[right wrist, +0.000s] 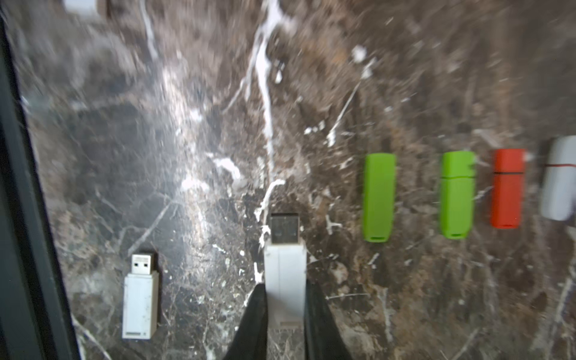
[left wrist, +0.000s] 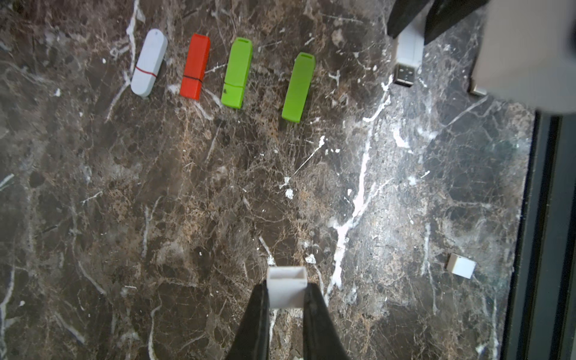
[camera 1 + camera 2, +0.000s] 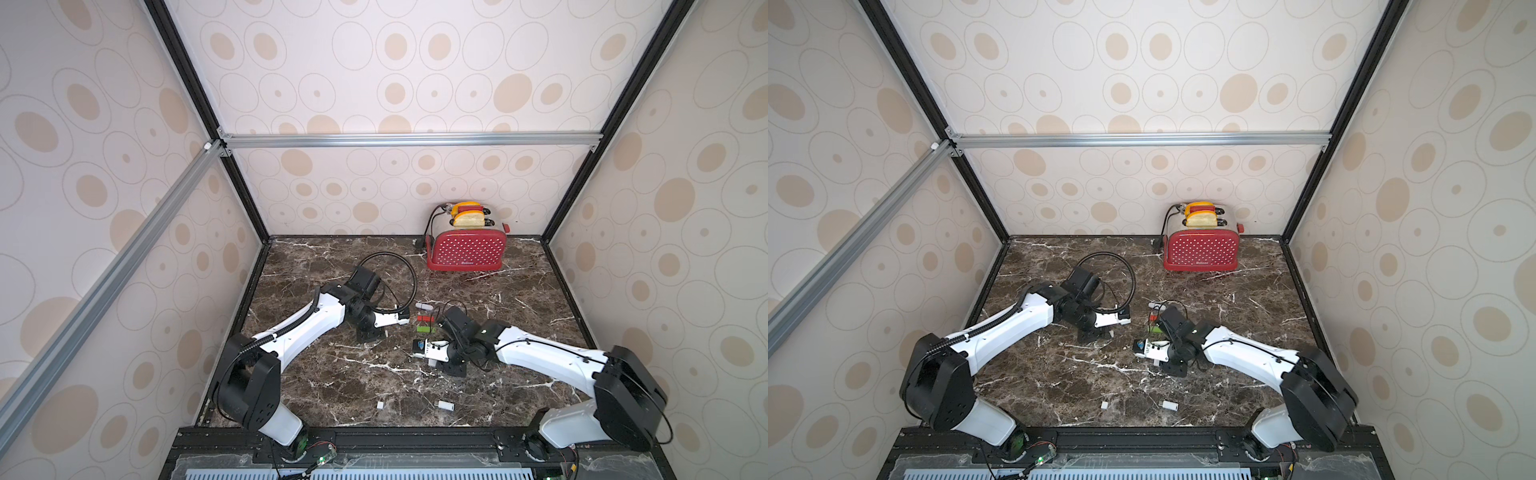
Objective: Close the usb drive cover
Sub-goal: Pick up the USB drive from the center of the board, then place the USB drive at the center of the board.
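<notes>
While right gripper (image 1: 285, 285) pinches usb drive (image 1: 283, 258), white capped drive (image 1: 559, 177) cropped.

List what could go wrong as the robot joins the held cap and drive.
The cap and the drive are each pinched only at the back end; pushing them together may make one slip or tilt in the grip.
The plug must enter the cap's opening squarely; slightly off, it may jam on the rim.
The row of capped drives lies close by and might get knocked.

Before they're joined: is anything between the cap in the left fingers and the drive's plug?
Nothing visible: only bare marble lies between the white cap and the white drive's plug; the nearest green drive sits aside.
</notes>
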You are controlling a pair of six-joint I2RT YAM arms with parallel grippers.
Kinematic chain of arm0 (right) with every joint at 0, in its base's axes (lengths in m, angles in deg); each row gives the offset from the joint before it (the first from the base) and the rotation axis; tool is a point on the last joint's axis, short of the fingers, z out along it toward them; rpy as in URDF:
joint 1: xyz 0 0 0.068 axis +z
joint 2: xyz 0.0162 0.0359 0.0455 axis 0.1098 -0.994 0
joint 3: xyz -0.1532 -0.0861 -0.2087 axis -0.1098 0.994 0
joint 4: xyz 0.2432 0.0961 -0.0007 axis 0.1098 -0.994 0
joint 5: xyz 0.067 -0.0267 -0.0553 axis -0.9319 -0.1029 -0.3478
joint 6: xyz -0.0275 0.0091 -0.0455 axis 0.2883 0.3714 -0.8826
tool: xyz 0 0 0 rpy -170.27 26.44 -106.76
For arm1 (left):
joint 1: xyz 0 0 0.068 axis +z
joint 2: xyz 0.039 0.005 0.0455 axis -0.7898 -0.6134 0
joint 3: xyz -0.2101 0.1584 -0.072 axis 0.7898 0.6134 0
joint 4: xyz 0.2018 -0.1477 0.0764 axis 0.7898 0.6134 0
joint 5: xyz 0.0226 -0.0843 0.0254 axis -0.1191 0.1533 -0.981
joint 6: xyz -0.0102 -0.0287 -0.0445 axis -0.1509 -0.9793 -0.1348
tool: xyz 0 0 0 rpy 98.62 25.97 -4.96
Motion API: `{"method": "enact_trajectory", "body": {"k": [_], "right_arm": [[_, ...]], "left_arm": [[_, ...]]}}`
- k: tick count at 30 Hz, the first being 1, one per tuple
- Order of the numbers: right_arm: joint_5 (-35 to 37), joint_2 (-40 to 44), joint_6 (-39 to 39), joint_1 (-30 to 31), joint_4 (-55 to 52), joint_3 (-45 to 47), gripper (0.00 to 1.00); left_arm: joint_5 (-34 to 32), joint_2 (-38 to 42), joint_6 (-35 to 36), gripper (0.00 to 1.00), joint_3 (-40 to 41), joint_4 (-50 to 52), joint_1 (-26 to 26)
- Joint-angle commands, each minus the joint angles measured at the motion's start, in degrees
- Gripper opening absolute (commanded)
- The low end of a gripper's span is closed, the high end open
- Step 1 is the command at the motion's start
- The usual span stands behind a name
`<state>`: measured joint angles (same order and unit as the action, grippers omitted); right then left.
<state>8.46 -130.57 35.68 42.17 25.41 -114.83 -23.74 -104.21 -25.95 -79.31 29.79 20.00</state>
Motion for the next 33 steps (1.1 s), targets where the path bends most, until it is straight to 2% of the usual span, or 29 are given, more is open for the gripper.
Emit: {"method": "enact_trajectory", "body": {"k": [1, 8, 11, 14, 17, 25, 29, 33], "right_arm": [[-8.5, 4.2, 5.5, -4.0, 2.1, 0.3, 0.0], [-18.7, 4.5, 15.1, -7.5, 0.8, -2.7, 0.0], [-24.6, 3.9, 20.5, -9.2, 3.7, -3.0, 0.0], [-28.6, 0.8, 27.5, -11.6, 6.2, -4.5, 0.0], [-32.5, -2.9, 31.3, -12.9, 7.2, -6.9, 0.0], [-30.3, -10.4, 28.6, -12.6, 3.1, -12.8, 0.0], [-31.5, -12.5, 28.8, -12.2, 2.4, -14.6, 0.0], [-31.9, -14.5, 27.7, -10.8, 0.6, -16.8, 0.0]], "left_arm": [[1.4, 1.9, 1.2, 0.16, -3.6, 2.0, -1.0], [-1.4, 4.5, 6.8, 0.16, -6.0, 0.9, -1.0], [-2.6, 4.0, 10.2, 0.16, -7.2, 1.2, -1.0], [-2.7, 2.0, 11.2, 0.16, -9.5, 4.6, -1.1], [-2.9, 1.7, 11.4, 0.16, -9.1, 4.8, -1.4], [-5.4, -1.4, 10.9, 0.16, -9.6, 5.6, -2.4], [-5.0, -6.2, 10.7, 0.15, -15.7, 11.7, -3.1], [-6.3, -5.7, 12.6, 0.15, -14.9, 8.3, -4.2]]}}
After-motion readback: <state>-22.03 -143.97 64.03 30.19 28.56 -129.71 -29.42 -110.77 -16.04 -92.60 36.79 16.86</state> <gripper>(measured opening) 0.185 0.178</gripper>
